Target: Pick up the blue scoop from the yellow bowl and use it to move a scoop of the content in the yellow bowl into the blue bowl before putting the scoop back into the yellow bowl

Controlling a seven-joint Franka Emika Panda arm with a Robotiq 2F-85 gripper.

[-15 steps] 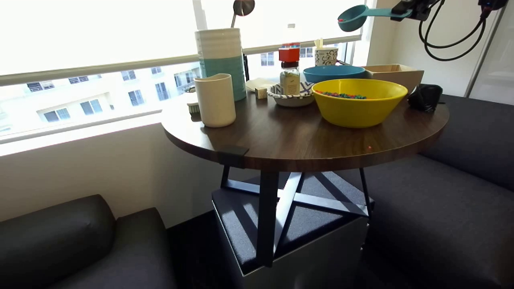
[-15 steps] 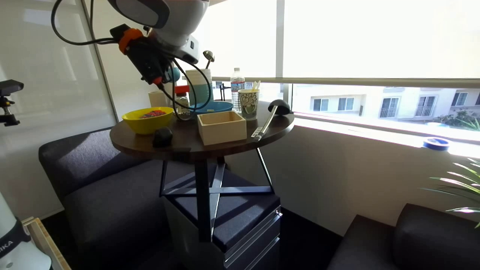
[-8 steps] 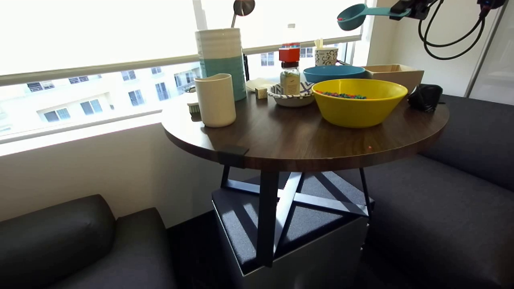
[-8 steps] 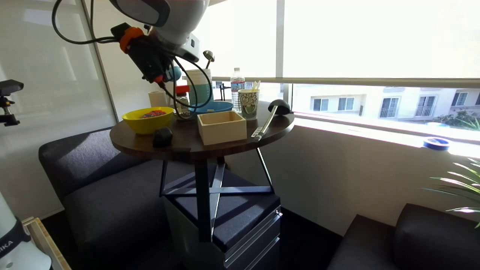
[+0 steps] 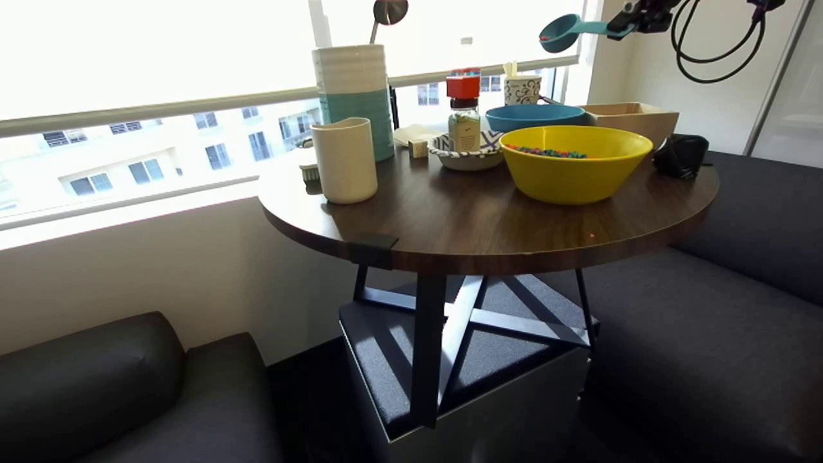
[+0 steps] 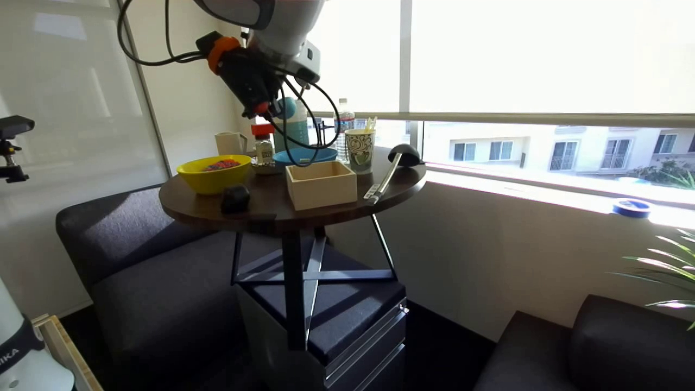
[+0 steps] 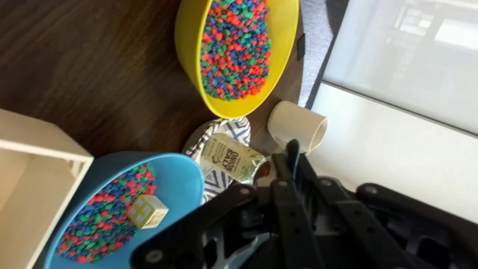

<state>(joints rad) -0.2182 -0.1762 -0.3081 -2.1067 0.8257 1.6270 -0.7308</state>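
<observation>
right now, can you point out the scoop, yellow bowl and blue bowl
Scoop (image 5: 563, 36), in an exterior view: on its cup.
Yellow bowl (image 5: 574, 181), in an exterior view: on its outer wall.
Blue bowl (image 7: 180, 187), in the wrist view: on its bare inner wall.

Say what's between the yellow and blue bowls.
The wrist view shows dark wood tabletop and, to one side, a patterned bowl holding an onion salt jar.

The round wooden table (image 5: 450, 222) carries an open-topped box (image 6: 326, 194), a patterned paper cup (image 6: 360, 151) and a ladle (image 6: 387, 176). A seasoning jar (image 5: 464, 132) — red cap (image 5: 463, 88), label (image 7: 226, 155) reading ONION SALT — stands upright inside a patterned bowl (image 5: 467, 163). In an exterior view, a white cup (image 5: 347, 164) partly hides a two-tone canister (image 5: 355, 87). A blue tape roll (image 6: 631, 208) rests on the windowsill (image 6: 543, 191).
</observation>
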